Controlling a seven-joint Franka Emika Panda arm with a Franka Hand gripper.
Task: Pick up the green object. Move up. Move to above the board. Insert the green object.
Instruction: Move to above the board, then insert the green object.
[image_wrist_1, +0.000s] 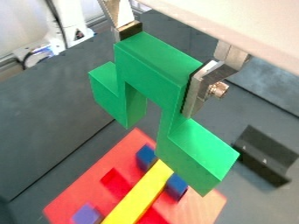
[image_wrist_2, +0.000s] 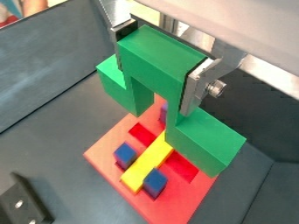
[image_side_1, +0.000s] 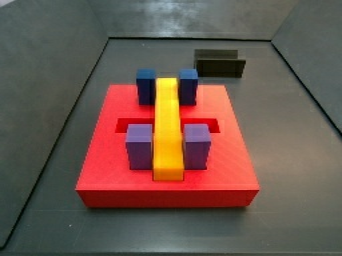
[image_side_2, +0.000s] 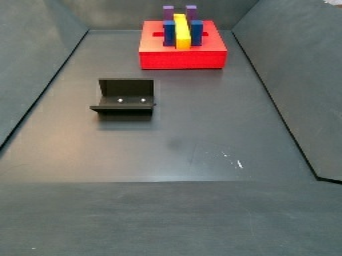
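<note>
Where both wrist views look down, the gripper (image_wrist_1: 156, 54) is clamped on the green object's (image_wrist_1: 158, 101) raised centre, hanging above the board (image_wrist_1: 100, 188). In both side views, the board (image_side_1: 160, 178) carries yellow bar (image_side_1: 167, 125) and blue blocks (image_side_1: 140, 146); fixture (image_side_2: 123, 98) stands apart.

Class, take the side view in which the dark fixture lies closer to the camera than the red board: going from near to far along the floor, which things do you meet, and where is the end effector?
Fixture → board → yellow bar. The end effector appears only in the wrist views, shut on the green object above the board.
</note>
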